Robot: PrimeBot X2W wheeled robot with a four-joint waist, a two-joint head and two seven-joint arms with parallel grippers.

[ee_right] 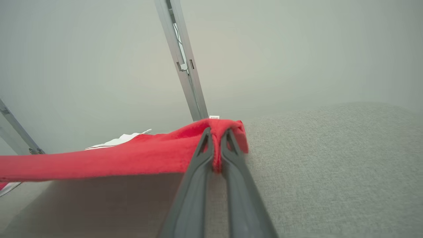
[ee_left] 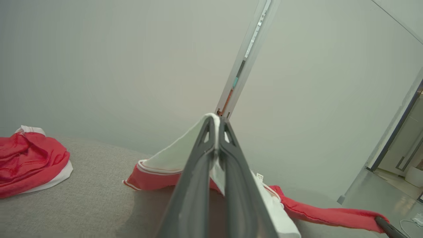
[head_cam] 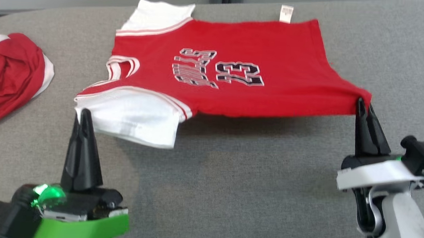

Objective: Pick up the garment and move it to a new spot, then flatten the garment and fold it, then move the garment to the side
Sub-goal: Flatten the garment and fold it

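Observation:
The garment (head_cam: 228, 76) is a red jersey with white sleeves and the number 23, spread across the grey surface with its near edge lifted. My left gripper (head_cam: 81, 114) is shut on the white sleeve at the near left corner; the left wrist view shows white cloth (ee_left: 185, 148) pinched between the fingers (ee_left: 198, 172). My right gripper (head_cam: 363, 103) is shut on the red hem corner at the near right, and the right wrist view shows red fabric (ee_right: 148, 155) bunched over its fingertips (ee_right: 206, 145). The near edge hangs stretched between the two grippers, casting a shadow below.
A second crumpled red and white garment (head_cam: 11, 76) lies at the far left of the grey cushioned surface (head_cam: 230, 192). A white label (head_cam: 286, 13) sticks out at the jersey's far edge. A wall with a metal post (ee_right: 185, 66) stands behind.

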